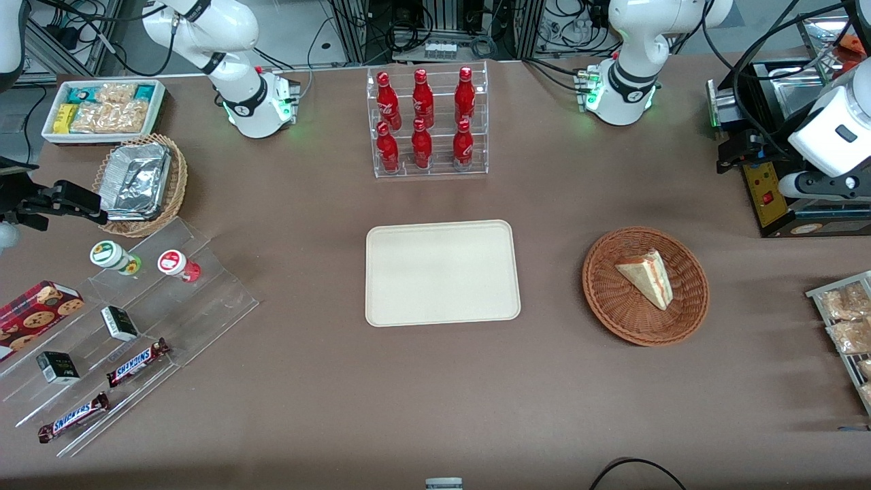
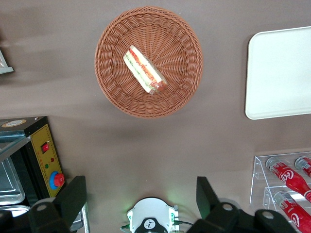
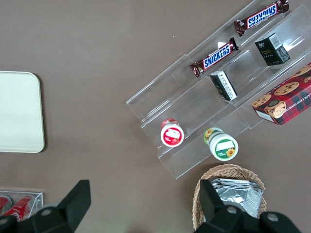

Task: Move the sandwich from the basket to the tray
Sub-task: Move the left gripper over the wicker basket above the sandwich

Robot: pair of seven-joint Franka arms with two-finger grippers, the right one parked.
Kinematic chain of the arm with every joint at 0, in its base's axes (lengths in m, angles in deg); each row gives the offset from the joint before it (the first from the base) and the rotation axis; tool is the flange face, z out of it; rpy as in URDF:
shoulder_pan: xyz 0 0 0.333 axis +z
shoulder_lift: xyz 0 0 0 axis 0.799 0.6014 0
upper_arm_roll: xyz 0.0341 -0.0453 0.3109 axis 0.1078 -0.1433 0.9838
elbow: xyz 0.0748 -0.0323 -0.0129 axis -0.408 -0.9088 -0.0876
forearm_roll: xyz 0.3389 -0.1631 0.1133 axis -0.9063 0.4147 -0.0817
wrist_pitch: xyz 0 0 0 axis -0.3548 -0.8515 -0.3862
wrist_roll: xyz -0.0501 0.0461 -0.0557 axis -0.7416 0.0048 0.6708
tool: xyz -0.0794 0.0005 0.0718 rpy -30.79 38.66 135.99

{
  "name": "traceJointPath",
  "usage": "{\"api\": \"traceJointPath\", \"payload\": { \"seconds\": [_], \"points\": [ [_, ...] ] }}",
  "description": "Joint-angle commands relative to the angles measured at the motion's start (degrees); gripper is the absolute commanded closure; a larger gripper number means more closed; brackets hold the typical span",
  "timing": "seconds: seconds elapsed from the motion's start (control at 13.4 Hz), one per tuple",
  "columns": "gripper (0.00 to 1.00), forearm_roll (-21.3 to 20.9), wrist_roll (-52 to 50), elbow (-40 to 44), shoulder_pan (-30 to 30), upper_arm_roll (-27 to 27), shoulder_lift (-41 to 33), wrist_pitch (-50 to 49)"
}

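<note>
The sandwich [image 1: 646, 278], a pale bread wedge with red, orange and green filling, lies in the reddish-brown wicker basket [image 1: 612, 309] toward the working arm's end of the table. The cream tray [image 1: 442, 272] lies flat at the table's middle, beside the basket and apart from it. My left gripper [image 2: 139, 184] is open and empty, held high above the table, farther from the front camera than the basket. Its white wrist [image 1: 833, 133] shows in the front view. The left wrist view shows the sandwich [image 2: 145, 70], the basket [image 2: 111, 92] and part of the tray [image 2: 279, 73].
A clear rack of red bottles [image 1: 427, 122] stands farther from the front camera than the tray. A black machine with a red button [image 1: 769, 197] sits under my wrist. A rack of snack packets [image 1: 847, 327] lies at the working arm's end. A clear stepped shelf [image 1: 122, 320], foil-packet basket [image 1: 139, 180] and white bin [image 1: 102, 109] are at the parked arm's end.
</note>
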Motion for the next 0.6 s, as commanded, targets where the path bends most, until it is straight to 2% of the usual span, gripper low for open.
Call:
{"api": "traceJointPath", "payload": {
  "seconds": [0.0,0.22,0.52],
  "points": [
    [0.00,0.3,1.1,1.1,-0.1,0.1,0.8,-0.3],
    [0.00,-1.3,1.0,0.9,-0.1,0.1,1.6,0.8],
    [0.00,-2.1,0.9,-6.9,-0.4,0.0,1.4,9.1]
  ]
}}
